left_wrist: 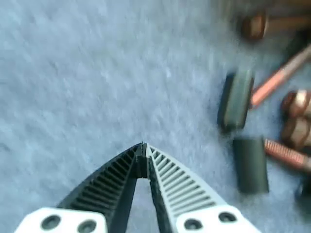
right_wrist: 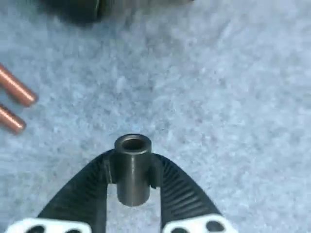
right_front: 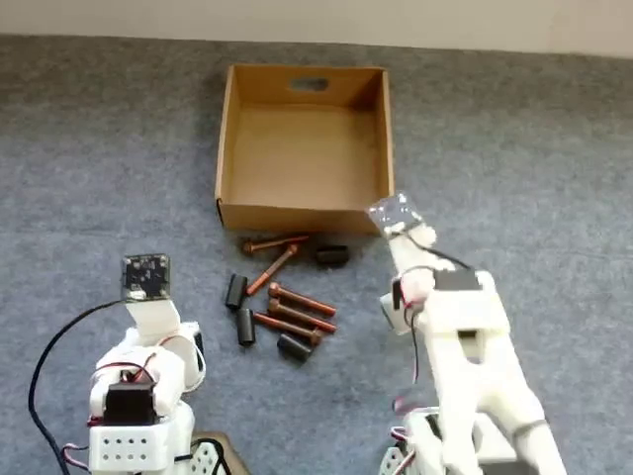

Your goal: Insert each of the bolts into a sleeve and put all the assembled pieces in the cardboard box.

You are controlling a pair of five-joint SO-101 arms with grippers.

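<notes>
- right gripper (right_wrist: 131, 160) is clamped on one sleeve (right_wrist: 132, 170), lengthwise between the jaws, open end poking past the tips
- left gripper (left_wrist: 142, 150) is pinched together, holding nothing
- count: five bolts (right_front: 302, 298) and four loose sleeves (right_front: 235, 291), just in front of the cardboard box (right_front: 226, 148)

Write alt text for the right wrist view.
The right gripper is shut on a short dark sleeve, whose open bore faces away from the wrist. The tips of two copper bolts lie nearby on the grey carpet.
</notes>
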